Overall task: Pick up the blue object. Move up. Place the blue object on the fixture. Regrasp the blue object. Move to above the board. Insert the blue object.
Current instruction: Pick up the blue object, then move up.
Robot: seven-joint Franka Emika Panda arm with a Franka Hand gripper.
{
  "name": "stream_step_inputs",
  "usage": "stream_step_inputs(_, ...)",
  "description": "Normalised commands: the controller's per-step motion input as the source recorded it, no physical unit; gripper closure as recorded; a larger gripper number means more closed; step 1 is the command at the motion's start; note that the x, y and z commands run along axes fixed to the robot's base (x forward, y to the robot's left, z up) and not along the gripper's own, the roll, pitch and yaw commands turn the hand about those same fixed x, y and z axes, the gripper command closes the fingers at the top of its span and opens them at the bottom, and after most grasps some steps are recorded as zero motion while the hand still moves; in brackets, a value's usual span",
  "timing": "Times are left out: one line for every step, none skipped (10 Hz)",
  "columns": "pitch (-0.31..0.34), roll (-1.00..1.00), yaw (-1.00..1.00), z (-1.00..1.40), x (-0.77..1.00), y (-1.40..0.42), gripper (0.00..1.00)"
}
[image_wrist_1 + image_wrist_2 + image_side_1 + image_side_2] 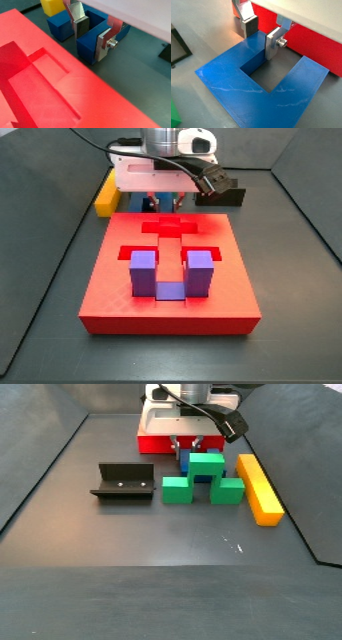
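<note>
The blue object [85, 52] [244, 95] is a U-shaped block lying flat on the dark floor beside the red board [40, 75] [114, 298]. My gripper [92, 44] [261, 44] is low over it. One silver finger stands in the slot between the prongs, the other on the outer side of one prong, and both pads press that prong. In a side view the gripper [187, 450] is behind the green blocks, with a bit of blue under it. The fixture [123, 482] [225, 193] stands apart on the floor.
A paler purple U-shaped block [167, 273] sits in the board's slots. Green blocks [203, 479] and a long yellow bar [258, 487] [52, 7] lie close to the blue object. Dark walls enclose the floor.
</note>
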Motion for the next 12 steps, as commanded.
stream_step_inputs(0.0,0.0,0.0,0.0,0.0,0.0,1.0)
stream_step_inputs(0.0,0.0,0.0,0.0,0.0,0.0,1.0)
stream_step_inputs(0.0,0.0,0.0,0.0,0.0,0.0,1.0)
stream_step_inputs(0.0,0.0,0.0,0.0,0.0,0.0,1.0)
stream_step_inputs(0.0,0.0,0.0,0.0,0.0,0.0,1.0)
stream_step_inputs(0.0,0.0,0.0,0.0,0.0,0.0,1.0)
stream_step_inputs(0.0,0.0,0.0,0.0,0.0,0.0,1.0)
stream_step_inputs(0.0,0.0,0.0,0.0,0.0,0.0,1.0)
stream_step_inputs(0.0,0.0,0.0,0.0,0.0,0.0,1.0)
stream_step_inputs(0.0,0.0,0.0,0.83,0.0,0.0,1.0)
stream_step_inputs(-0.026,0.01,0.03,0.82,0.04,0.08,1.0)
stream_step_inputs(-0.014,0.0,0.03,0.71,0.01,0.08,1.0)
